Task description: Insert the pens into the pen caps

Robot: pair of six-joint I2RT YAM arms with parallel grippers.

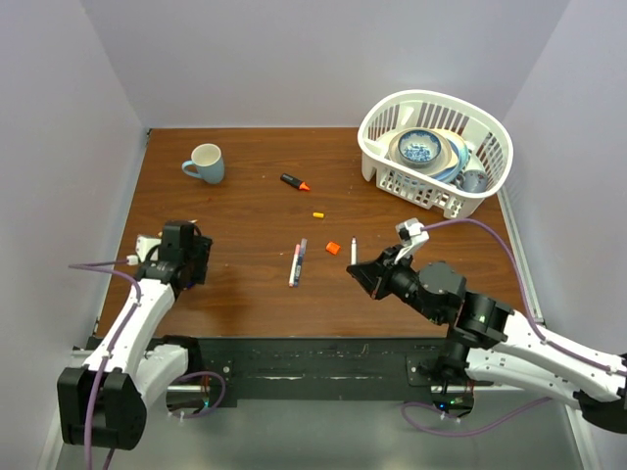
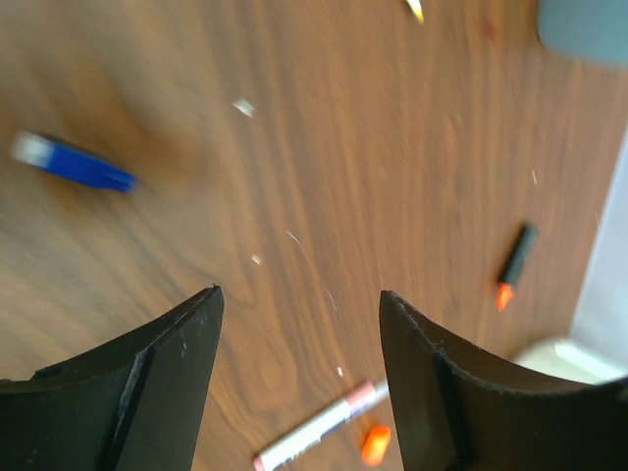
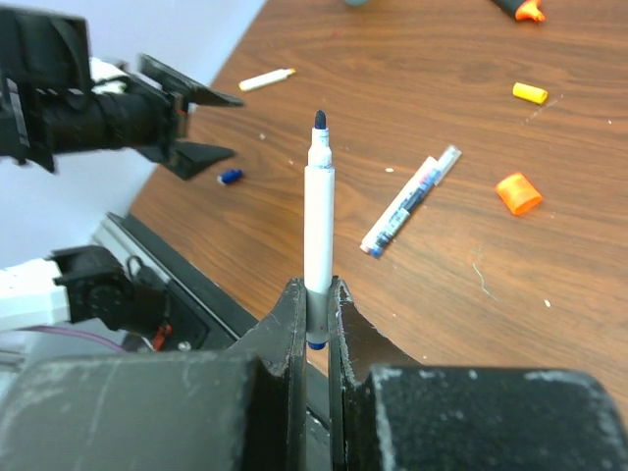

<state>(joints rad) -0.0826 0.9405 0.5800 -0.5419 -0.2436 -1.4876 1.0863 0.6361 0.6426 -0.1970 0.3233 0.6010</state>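
Right gripper (image 3: 316, 296) around upright pen (image 3: 318, 216)

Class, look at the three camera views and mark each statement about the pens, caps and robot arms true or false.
1. The right tool grips a white pen. True.
2. The left tool is shut on the blue cap. False: it is open, and the blue cap lies on the table.
3. The mug sits inside the basket. False: it stands on the table, far from the basket.
4. An orange cap lies loose on the table. True.
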